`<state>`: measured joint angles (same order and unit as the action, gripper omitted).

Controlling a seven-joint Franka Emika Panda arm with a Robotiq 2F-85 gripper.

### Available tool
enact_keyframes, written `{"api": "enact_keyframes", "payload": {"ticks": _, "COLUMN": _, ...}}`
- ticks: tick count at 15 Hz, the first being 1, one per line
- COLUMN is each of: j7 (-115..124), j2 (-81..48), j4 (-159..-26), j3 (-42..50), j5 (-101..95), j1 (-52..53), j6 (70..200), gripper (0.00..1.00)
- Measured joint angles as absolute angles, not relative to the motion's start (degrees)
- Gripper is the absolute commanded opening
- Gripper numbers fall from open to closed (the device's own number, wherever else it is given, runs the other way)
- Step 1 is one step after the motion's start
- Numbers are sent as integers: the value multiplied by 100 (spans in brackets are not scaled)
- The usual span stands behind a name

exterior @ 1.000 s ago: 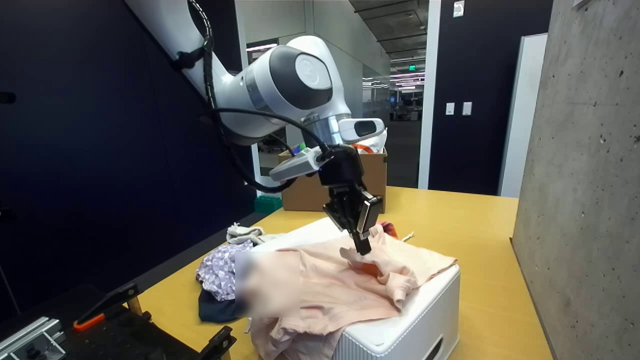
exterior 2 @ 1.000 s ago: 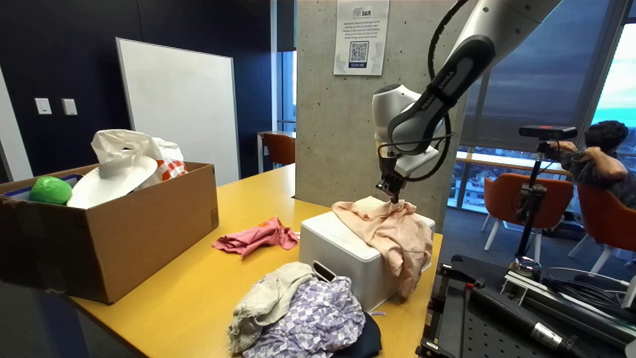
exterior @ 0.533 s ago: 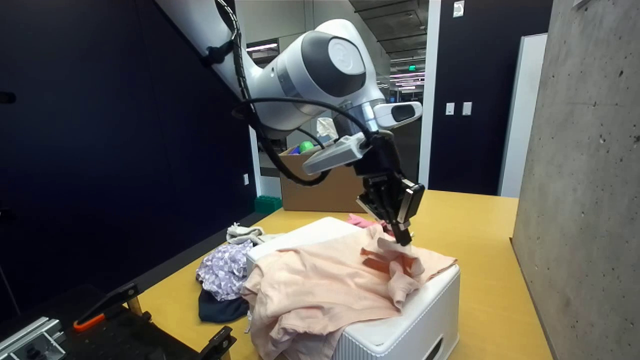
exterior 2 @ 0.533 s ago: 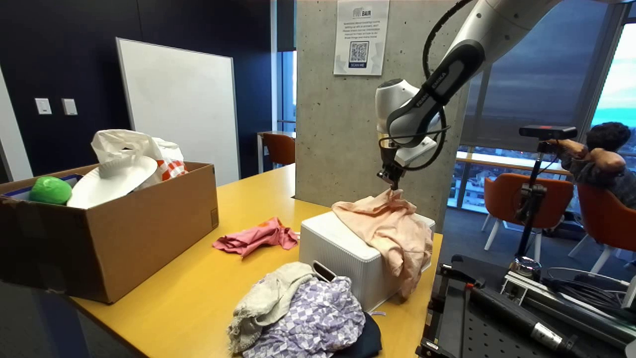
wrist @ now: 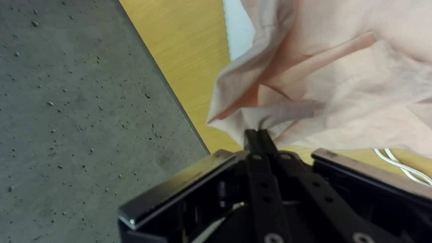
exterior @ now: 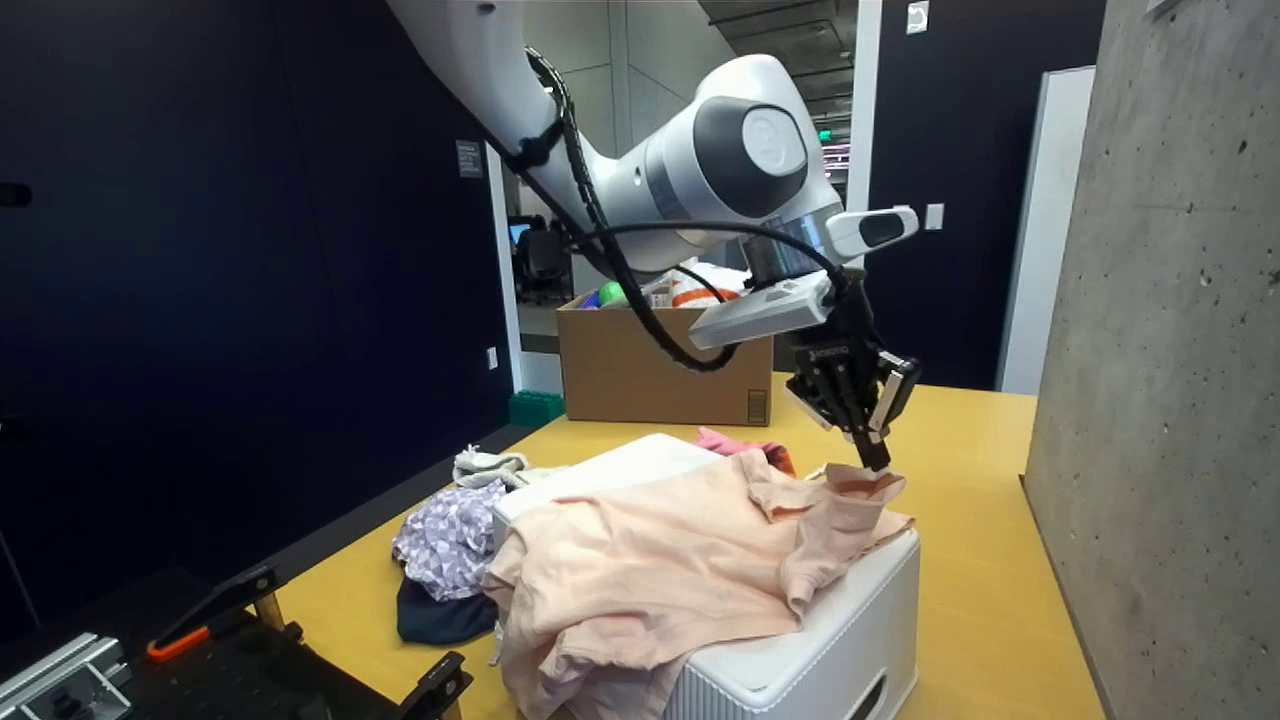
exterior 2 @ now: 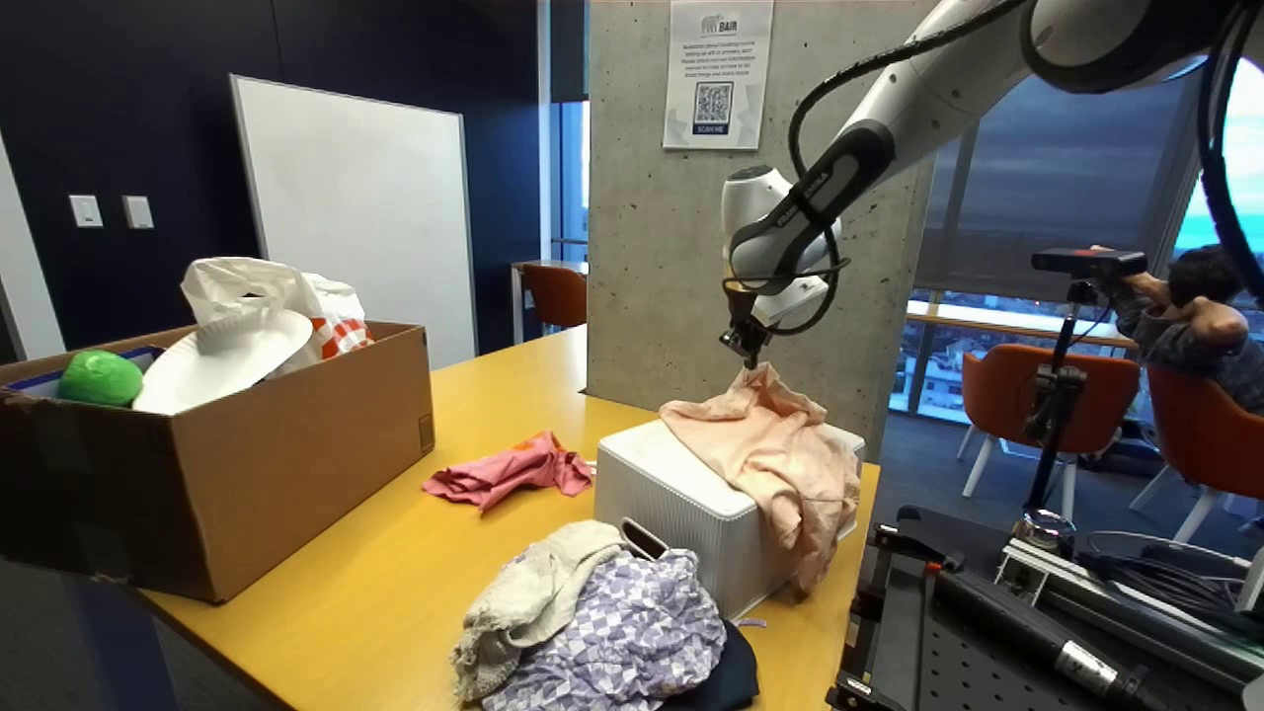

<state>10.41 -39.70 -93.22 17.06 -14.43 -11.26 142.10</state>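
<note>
Yellow tabletop [exterior: 980, 460] below; my closed gripper [exterior: 874, 462] pinches the far end of the peach garment [exterior: 660, 560]: likely light, limp, best held there.

Wrist view: peach cloth [wrist: 351, 94], tool [wrist: 258, 131] cut off by edges.

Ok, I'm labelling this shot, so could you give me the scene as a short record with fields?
Gripper: shut, pinching a raised part of the peach garment
Peach garment: draped over the white box, partly hanging down its side
White box: standing on the yellow table
Beside white box: purple-and-white cloth, beige cloth and dark item, bunched together
Lying separately: pink cloth
Also on table: cardboard box holding a green round thing
</note>
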Motion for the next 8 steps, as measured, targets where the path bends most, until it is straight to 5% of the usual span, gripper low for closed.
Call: {"api": "enact_keyframes", "payload": {"ticks": 8, "j7": 1036, "j2": -4982, "j4": -8127, "j3": 1869, "j5": -1355, "j1": -1199, "j6": 13776, "gripper": 0}}
